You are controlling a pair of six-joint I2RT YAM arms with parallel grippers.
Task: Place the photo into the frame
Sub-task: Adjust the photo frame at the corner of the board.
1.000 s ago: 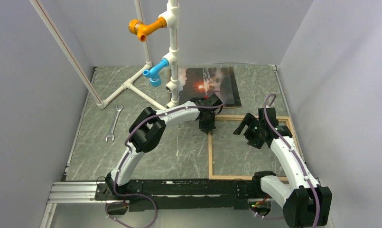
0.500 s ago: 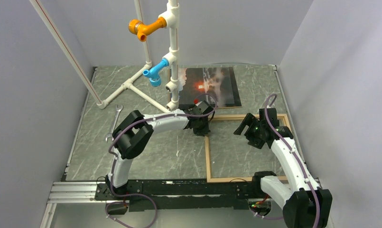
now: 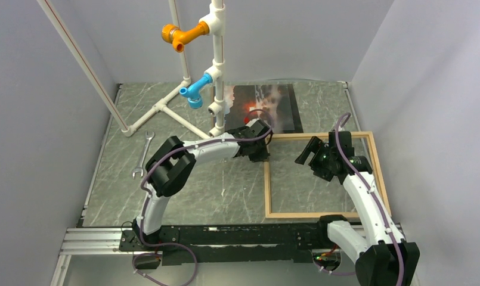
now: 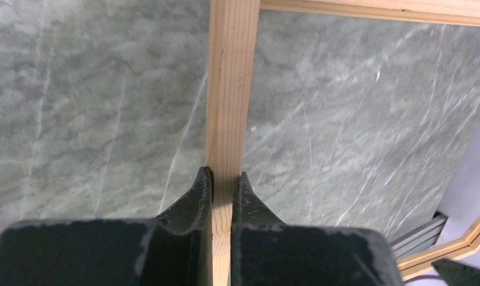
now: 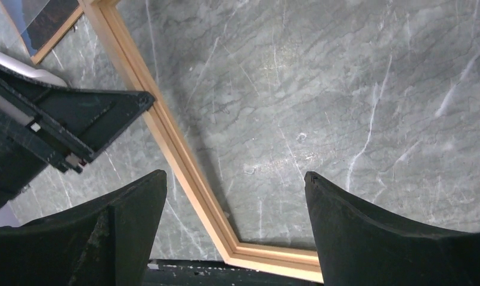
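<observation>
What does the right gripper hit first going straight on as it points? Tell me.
Most likely the bare table inside the frame: the open right gripper points down at it, though depth is unclear.

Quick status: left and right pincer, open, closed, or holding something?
Left pincer: closed on the frame, on its left strip.
Right pincer: open, holding nothing.

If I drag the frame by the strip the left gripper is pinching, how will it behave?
The frame looks like thin wood strips with nothing inside, so probably light and stiff. Pinched on one side by the left gripper, it may pivot rather than slide straight.
</observation>
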